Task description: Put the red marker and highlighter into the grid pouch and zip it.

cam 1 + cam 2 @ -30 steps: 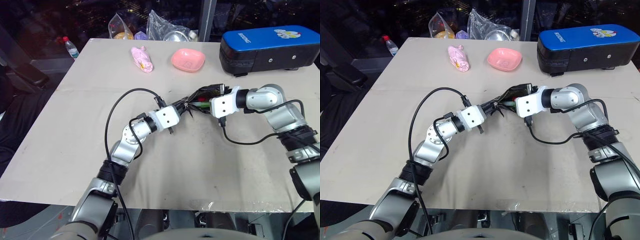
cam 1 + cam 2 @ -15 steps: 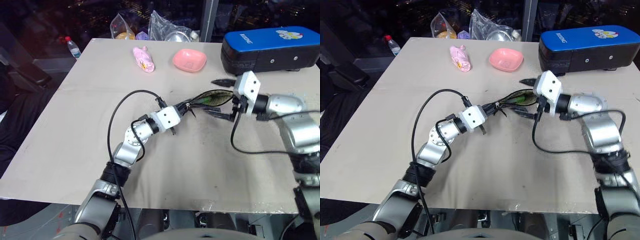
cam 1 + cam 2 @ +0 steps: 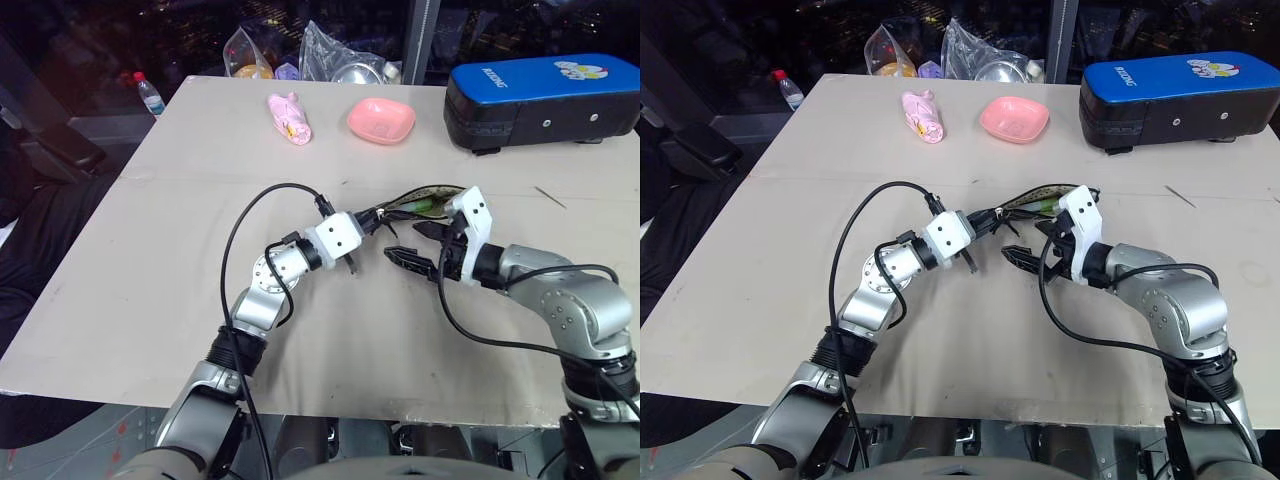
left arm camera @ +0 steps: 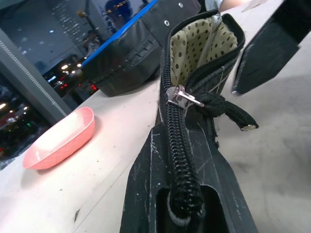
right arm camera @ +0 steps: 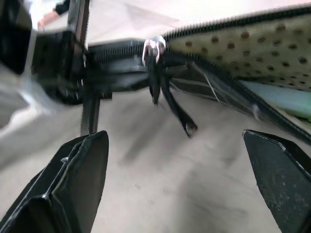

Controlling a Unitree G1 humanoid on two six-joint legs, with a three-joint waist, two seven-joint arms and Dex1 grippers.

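We keep the left gripper [image 3: 372, 222] clamped shut on the zipper end of the grid pouch [image 3: 425, 201], which lies near the middle of the table [image 3: 150, 240], toward its right edge and short of the far edge. Pinching that closed end anchors the pouch, so that a pull on the slider should tighten the zipper instead of dragging the fabric along.

The pouch mouth gapes, showing the dotted tan lining [image 4: 199, 43]. Inside it we see the light-green highlighter [image 5: 286, 99] lying along the lower wall; the red marker we cannot make out from here, so we cannot say whether it is in.

Our right gripper [image 3: 418, 245] hangs just in front of the pouch with its jaws spread wide and holding nothing. Between its two fingers, the wrist view frames the metal slider [image 5: 154, 48] and the black zipper pull [image 5: 170, 99] dangling from it, apart from both fingers. We judge this framing deliberate: the open jaws are lined up to close on the pull.

The blue-and-black case [image 3: 545, 90] sits at the far right corner, and the pink dish [image 3: 381, 119] sits by the far edge, both well apart from the work.
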